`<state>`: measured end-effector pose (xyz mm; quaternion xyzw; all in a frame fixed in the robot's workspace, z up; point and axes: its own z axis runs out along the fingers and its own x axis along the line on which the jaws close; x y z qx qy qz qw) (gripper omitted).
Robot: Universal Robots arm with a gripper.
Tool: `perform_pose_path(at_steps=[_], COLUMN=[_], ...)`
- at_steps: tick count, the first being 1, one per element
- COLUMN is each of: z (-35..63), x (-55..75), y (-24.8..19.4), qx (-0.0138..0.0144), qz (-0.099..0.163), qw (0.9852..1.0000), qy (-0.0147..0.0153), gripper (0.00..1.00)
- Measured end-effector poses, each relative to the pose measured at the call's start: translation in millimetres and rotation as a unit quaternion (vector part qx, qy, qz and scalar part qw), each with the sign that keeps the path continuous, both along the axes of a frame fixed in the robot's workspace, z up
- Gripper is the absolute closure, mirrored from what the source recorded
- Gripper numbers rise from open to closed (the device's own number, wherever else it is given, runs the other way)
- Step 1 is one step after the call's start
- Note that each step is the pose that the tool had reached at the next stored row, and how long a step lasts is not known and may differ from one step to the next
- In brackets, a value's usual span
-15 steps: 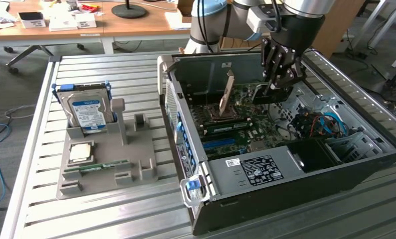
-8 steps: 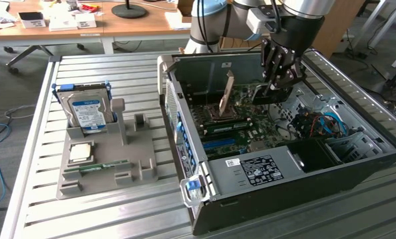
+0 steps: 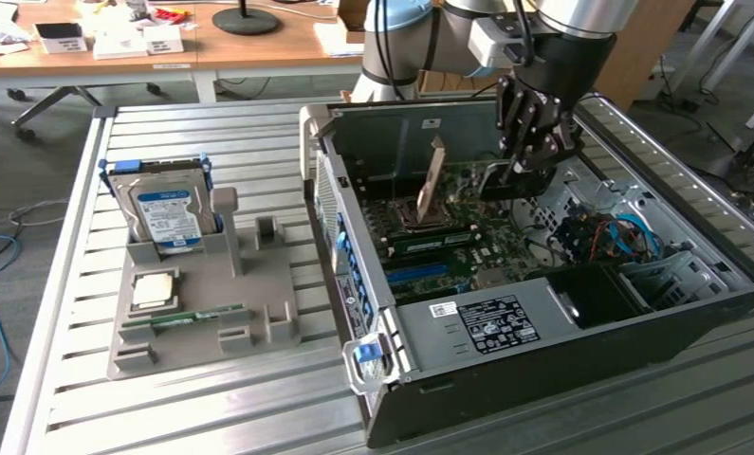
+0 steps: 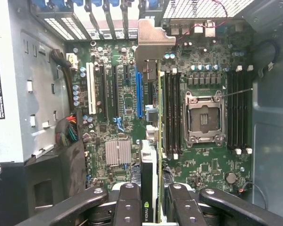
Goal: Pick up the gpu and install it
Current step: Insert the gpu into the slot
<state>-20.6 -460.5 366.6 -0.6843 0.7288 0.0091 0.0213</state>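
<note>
Jaws narrow, clamped on the near end of the gpu (image 4: pixel 149 172), which is held edge-on inside the open computer case (image 3: pixel 542 379). The card sits over the motherboard (image 4: pixel 118 94), just beside the blue expansion slot (image 4: pixel 139 92). Its silver bracket (image 4: pixel 150 40) points to the rear slot openings. A hard drive (image 3: pixel 168 209) stands on the tabletop (image 3: pixel 225 408), well apart.

A silver hard drive (image 3: pixel 164 210) is standing upright in a grey holder (image 3: pixel 193 346) on the slatted surface (image 3: pixel 161 417), while a processor chip (image 3: pixel 154 289) is lying flat and a RAM stick (image 3: pixel 180 318) is standing on its long edge beside it.
</note>
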Motion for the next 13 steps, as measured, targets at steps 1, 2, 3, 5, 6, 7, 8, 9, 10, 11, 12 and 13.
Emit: perform_pose_path(at_steps=[1, 2, 3, 5, 6, 7, 8, 9, 10, 11, 12, 13], z=[-0.4, -0.3, -0.4, -0.4, -0.4, -0.4, -0.8, -1.3, -1.5, -1.5, -1.6, -1.9], x=[0.0, 0.0, 0.0, 0.0, 0.0, 0.0, 0.0, 0.0, 0.0, -0.1, -0.3, -0.5], y=[0.0, 0.0, 0.0, 0.0, 0.0, 0.0, 0.0, 0.0, 0.0, -0.5, -1.3, -2.2], qx=[0.0, -0.0001, -0.0001, -0.0001, 0.0, -0.0001, 0.0, 0.0001, 0.0, 0.0, 0.0, 0.0001], qz=[0.0, 0.0, 0.0, 0.0, 0.0, 0.0, 0.0, 0.0, 0.0, 0.0, 0.0, 0.0], qw=[1.0, 1.0, 1.0, 1.0, 1.0, 1.0, 1.0, 1.0, 1.0, 1.0, 1.0, 1.0], qy=[0.0, 0.0, 0.0, 0.0, 0.0, 0.0, 0.0, -0.0001, 0.0, 0.0, 0.0, -0.0001], gripper=[0.73, 0.73, 0.73, 0.73, 0.73, 0.73, 0.73, 0.73, 0.73, 0.73, 0.73, 0.73])
